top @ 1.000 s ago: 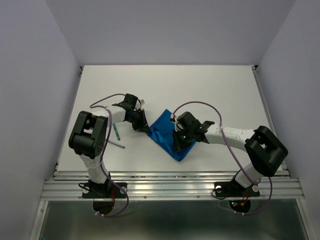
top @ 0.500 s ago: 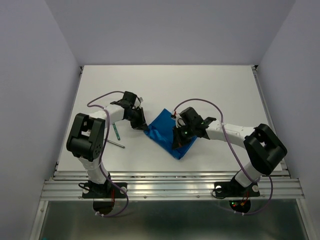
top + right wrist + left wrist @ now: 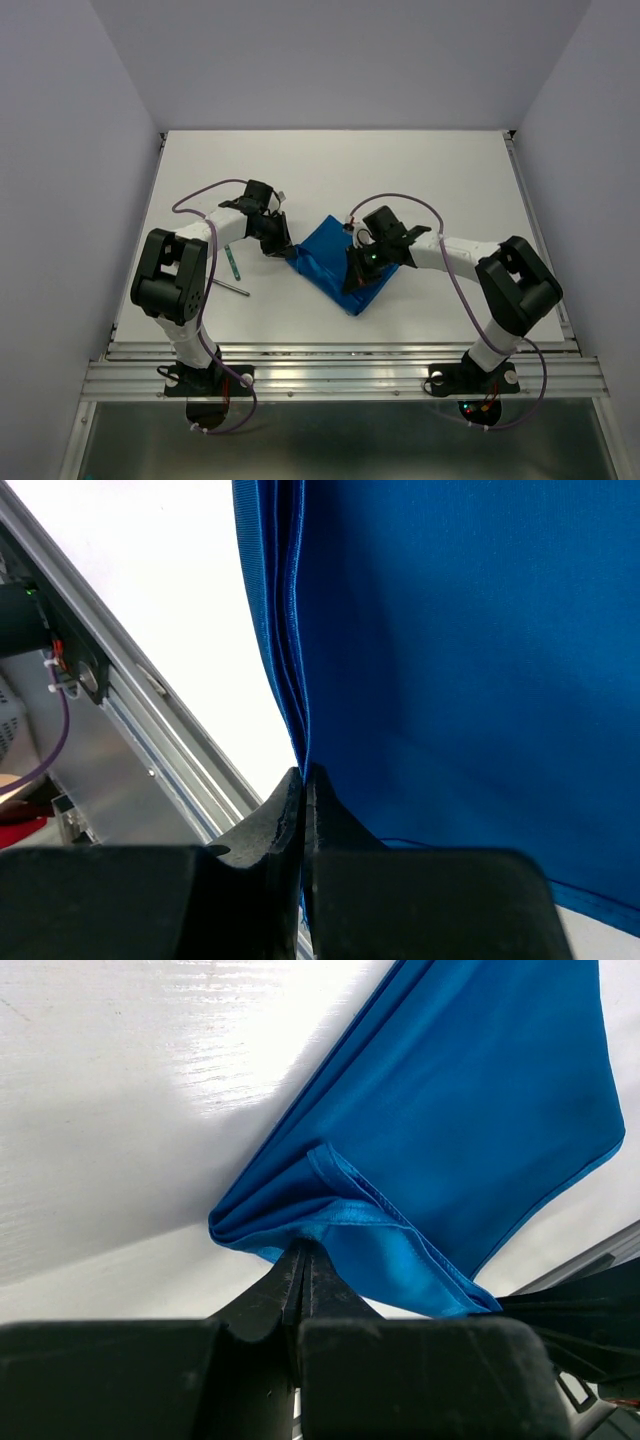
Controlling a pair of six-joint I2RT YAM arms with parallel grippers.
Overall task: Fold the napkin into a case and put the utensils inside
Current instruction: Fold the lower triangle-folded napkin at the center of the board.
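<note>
From above, the blue napkin (image 3: 328,262) lies folded in a slanted, roughly four-sided shape near the middle of the white counter (image 3: 420,170), between the two arms. The left claw (image 3: 288,255) meets the cloth's left corner, and the right claw (image 3: 350,283) sits over its lower right part, near the point facing the arm bases. Well to the left of the cloth, beside the left arm, lie the teal-handled utensil (image 3: 232,262) and, just below it, the grey metal utensil (image 3: 234,288), both apart from the napkin.

In the left wrist view, the left claw's fingers are pressed together on a bunched, layered corner of the napkin. The rest of the cloth spreads away over the counter, with a hemmed edge showing.

In the right wrist view, the right claw's fingers are likewise together, pinching the stacked edges of several cloth layers where they run down to the fingertips. Blue cloth fills the right side, and the counter and a metal rail (image 3: 140,715) lie to the left.
</note>
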